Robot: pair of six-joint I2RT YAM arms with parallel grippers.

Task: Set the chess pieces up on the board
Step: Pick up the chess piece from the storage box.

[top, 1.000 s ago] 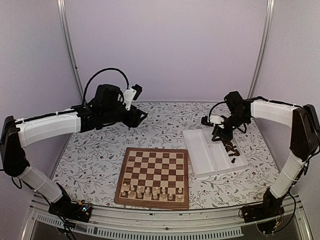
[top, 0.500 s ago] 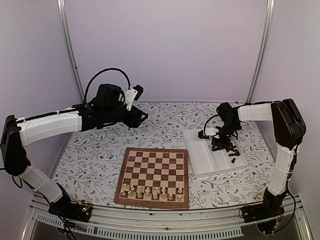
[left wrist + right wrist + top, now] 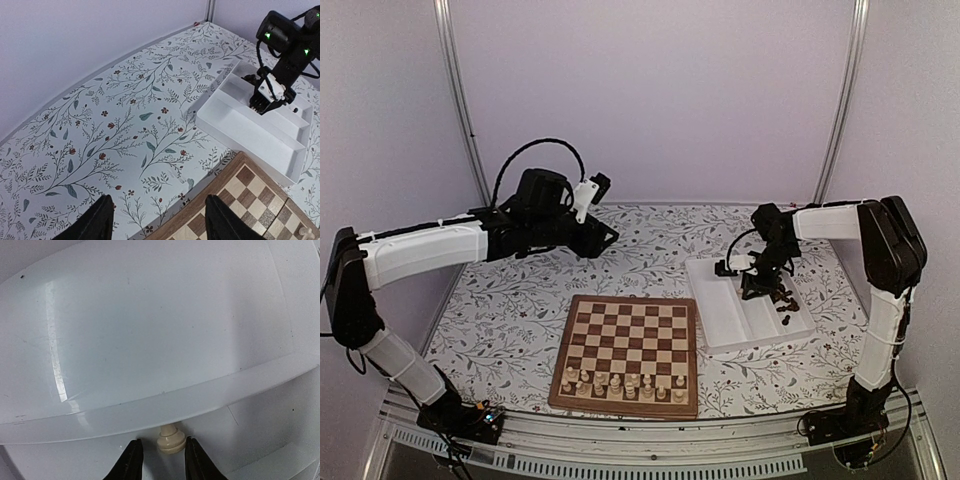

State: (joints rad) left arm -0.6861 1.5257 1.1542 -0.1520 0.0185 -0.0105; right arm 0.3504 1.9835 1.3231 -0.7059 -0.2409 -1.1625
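The board (image 3: 630, 330) lies at the near centre, with cream chess pieces (image 3: 620, 383) along its two nearest rows. Dark chess pieces (image 3: 783, 297) lie in the right compartment of the white tray (image 3: 725, 300). My right gripper (image 3: 757, 288) is down in that tray. In the right wrist view its jaws (image 3: 162, 441) are open on either side of a cream piece (image 3: 171, 441) lying against the tray's divider (image 3: 150, 410), with small gaps on both sides. My left gripper (image 3: 605, 238) hangs open and empty above the table behind the board; its jaws (image 3: 159, 197) frame mostly tablecloth.
The tray's left compartment (image 3: 240, 130) shows no pieces. The floral tablecloth (image 3: 520, 310) covers the table. Grey walls and two metal posts close the back. The right arm (image 3: 280, 45) reaches over the tray's far end.
My right gripper has dropped into the tray, its arm folding in. The left arm has barely moved.
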